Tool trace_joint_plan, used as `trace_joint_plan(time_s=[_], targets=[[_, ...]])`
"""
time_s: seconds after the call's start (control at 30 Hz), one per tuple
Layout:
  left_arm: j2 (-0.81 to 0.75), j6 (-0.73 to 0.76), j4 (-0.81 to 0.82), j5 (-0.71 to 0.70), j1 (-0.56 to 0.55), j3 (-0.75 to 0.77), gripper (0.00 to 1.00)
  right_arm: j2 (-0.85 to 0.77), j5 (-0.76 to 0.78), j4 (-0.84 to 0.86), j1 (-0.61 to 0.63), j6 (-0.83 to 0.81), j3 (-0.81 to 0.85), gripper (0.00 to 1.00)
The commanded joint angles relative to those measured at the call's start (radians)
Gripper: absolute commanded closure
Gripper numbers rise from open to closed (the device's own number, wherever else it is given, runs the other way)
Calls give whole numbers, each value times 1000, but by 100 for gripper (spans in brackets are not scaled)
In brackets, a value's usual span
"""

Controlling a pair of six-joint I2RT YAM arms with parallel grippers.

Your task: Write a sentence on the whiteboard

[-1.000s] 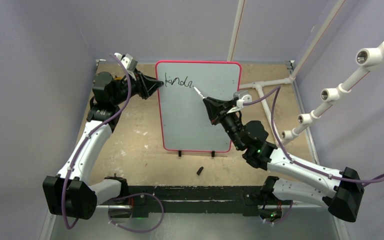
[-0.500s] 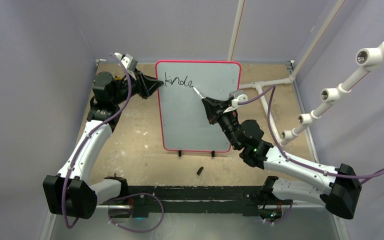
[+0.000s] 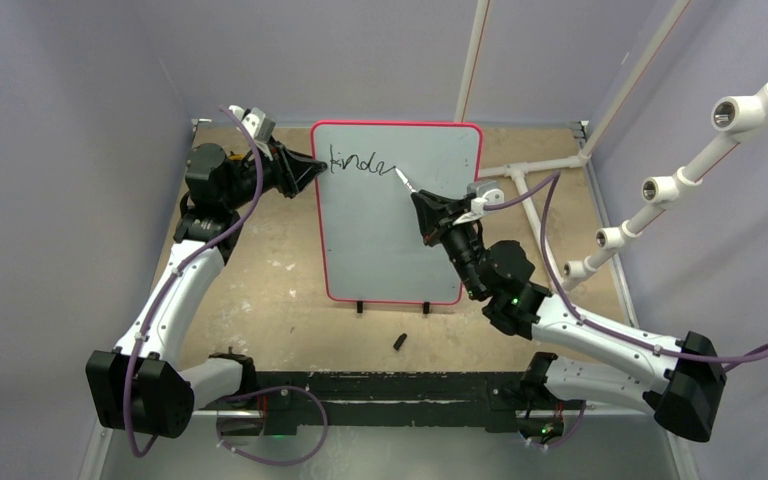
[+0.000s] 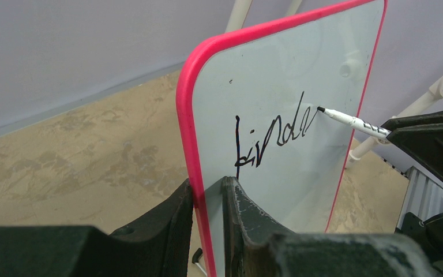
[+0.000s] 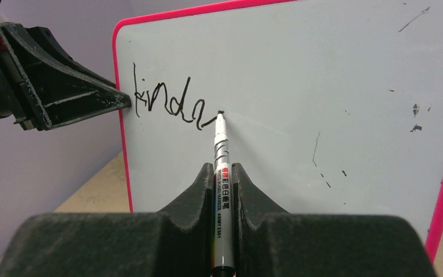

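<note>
The whiteboard [image 3: 400, 220] stands upright mid-table, pale with a red-pink rim. My left gripper [image 3: 318, 168] [image 4: 207, 187] is shut on the whiteboard's [image 4: 317, 69] left edge near the top, one finger on each face. The sentence [image 3: 358, 163] [image 4: 274, 138] [image 5: 170, 104] reads "kind" plus part of one more letter, in black script at the board's top left. My right gripper [image 3: 422, 200] [image 5: 223, 170] is shut on a white marker [image 5: 221, 190] [image 3: 402, 181] [image 4: 352, 121]. Its black tip touches the whiteboard [image 5: 323, 75] at the end of the last stroke.
A black marker cap [image 3: 400, 341] lies on the brown table in front of the board's black feet [image 3: 360, 306]. White pipe framing [image 3: 660, 170] runs along the right side, and a pipe junction [image 3: 516, 170] lies behind the board's right edge. Small stray ink marks [image 5: 415, 112] dot the board's right part.
The right gripper and marker have shifted slightly right and up along the board, lengthening the last stroke after the "d". The left gripper has stayed on the board's edge.
</note>
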Motion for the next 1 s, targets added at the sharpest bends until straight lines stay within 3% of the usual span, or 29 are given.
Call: trace_joint_plan(time_s=[0.0,0.97], targets=[[9,11,2,8,3,-10,100,27,-2,63,-4,-43,52,100],[8,10,2,8,3,-9,100,0,-14,-40,-4,40,-18,100]])
